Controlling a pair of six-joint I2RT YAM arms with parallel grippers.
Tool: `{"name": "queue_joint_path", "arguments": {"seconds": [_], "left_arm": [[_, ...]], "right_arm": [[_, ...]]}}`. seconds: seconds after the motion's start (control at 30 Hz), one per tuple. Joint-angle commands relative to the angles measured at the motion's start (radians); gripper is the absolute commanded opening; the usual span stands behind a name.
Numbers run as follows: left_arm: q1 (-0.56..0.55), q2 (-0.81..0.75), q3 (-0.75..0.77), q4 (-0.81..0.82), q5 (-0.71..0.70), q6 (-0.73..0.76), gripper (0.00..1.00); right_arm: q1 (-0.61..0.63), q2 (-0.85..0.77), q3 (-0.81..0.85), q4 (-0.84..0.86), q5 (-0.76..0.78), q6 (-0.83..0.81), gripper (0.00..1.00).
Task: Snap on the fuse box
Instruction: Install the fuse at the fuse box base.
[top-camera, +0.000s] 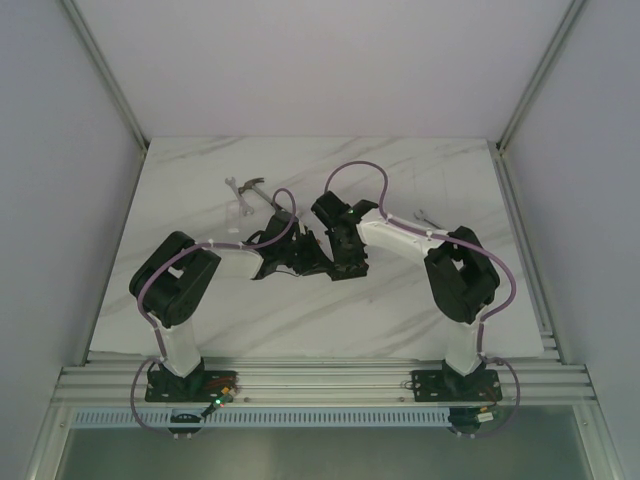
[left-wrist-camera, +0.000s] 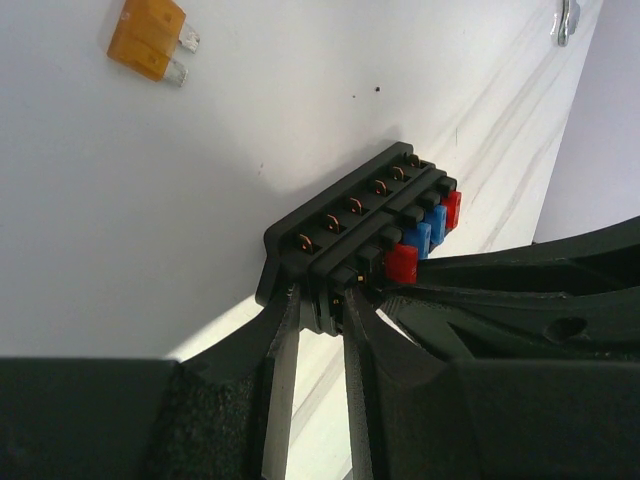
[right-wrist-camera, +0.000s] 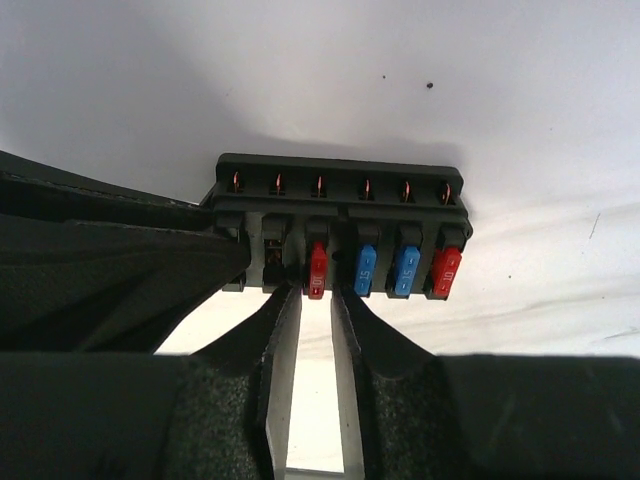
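Note:
The fuse box (right-wrist-camera: 340, 225) is a black block on the white table, with red and blue fuses in its slots; it also shows in the left wrist view (left-wrist-camera: 360, 225). My left gripper (left-wrist-camera: 320, 298) is shut on one end of the box. My right gripper (right-wrist-camera: 316, 292) has its tips against the box's fuse side. Its jaws stand a narrow gap apart on either side of a seated red fuse (right-wrist-camera: 317, 268), with a sliver of space at each side. In the top view both grippers (top-camera: 318, 258) meet mid-table and hide the box.
A loose orange fuse (left-wrist-camera: 150, 40) lies on the table beyond the box. A hammer (top-camera: 255, 190) and a small clear piece (top-camera: 237, 215) lie at the back left. A small metal wrench (top-camera: 424, 215) lies at the right, by the right arm.

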Motion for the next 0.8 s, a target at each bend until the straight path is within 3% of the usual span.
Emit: {"name": "queue_joint_path", "arguments": {"seconds": [0.0,0.1,0.43,0.77], "left_arm": [[0.008,0.054,-0.046,-0.145,-0.105,0.037,0.31],[0.009,0.054,-0.046,-0.147,-0.104,0.037,0.31],[0.009,0.056,-0.042,-0.146,-0.103,0.036,0.31],[0.009,0.057,-0.042,-0.146,-0.101,0.034,0.31]], "right_arm": [[-0.014,0.001,0.028,-0.033,0.015,0.027,0.29],[-0.018,-0.008,0.033,-0.022,0.019,0.031,0.34],[-0.019,-0.033,0.068,-0.010,0.039,0.031,0.33],[-0.021,0.002,0.072,-0.003,0.037,0.022,0.24]]}}
